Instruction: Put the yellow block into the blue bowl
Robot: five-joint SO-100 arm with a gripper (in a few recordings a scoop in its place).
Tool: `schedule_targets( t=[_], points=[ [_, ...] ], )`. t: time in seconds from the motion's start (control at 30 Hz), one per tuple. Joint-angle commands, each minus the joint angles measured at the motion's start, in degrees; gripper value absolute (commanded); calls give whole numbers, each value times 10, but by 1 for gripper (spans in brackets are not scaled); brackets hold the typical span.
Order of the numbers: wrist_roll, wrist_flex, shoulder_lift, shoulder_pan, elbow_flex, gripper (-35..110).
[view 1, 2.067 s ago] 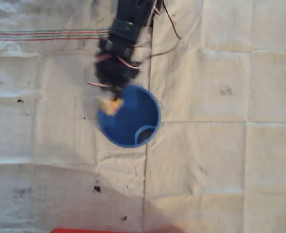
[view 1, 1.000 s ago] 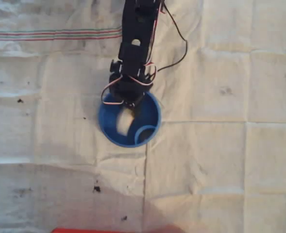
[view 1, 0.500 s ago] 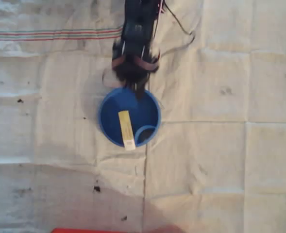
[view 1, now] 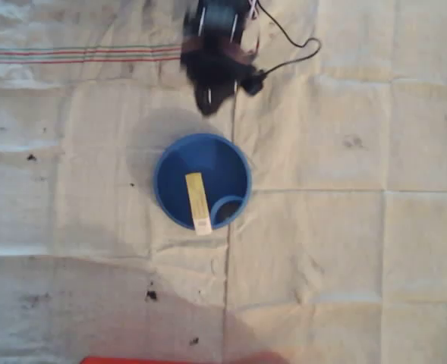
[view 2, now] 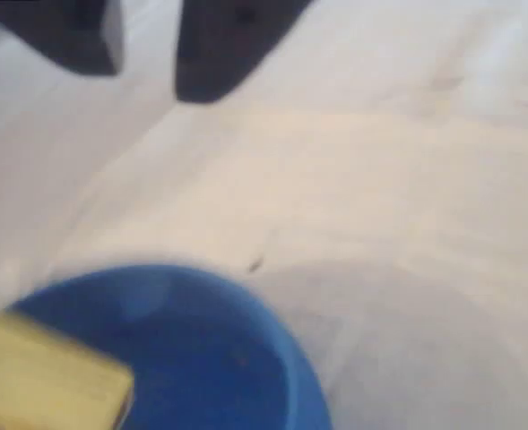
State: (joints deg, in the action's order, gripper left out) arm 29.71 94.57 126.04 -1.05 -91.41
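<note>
The blue bowl [view 1: 202,180] stands near the middle of the cloth in the overhead view. Inside it the yellow block [view 1: 197,202] lies lengthwise, its whitish end resting against the near rim. My gripper [view 1: 208,103], dark and blurred, hangs above the cloth just beyond the bowl's far rim, clear of it. In the wrist view its two dark fingers sit at the top left with a gap between them, so the gripper [view 2: 147,76] is open and holds nothing. Below them are the bowl [view 2: 246,358] and one end of the block [view 2: 39,381].
A wrinkled cream cloth [view 1: 344,250] with a striped band [view 1: 79,54] covers the table. A black cable [view 1: 291,57] trails right of the arm. A red object [view 1: 170,360] lies at the bottom edge. Small dark specks dot the left side.
The gripper carried the block over the bowl and let it go. The block now rests in the bowl, and the gripper has drawn back towards the top of the picture.
</note>
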Motion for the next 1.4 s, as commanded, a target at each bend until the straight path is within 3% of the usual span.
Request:
schedule_targets(
  t=[0.0,0.43,0.83,1.37],
  points=[
    [-62,-42,140,25,-85,0],
    [-300,-245,479,98,-468,0],
    [-308,-272,656,147,-611,0],
    [-308,-265,650,177,-701,0]
  ],
)
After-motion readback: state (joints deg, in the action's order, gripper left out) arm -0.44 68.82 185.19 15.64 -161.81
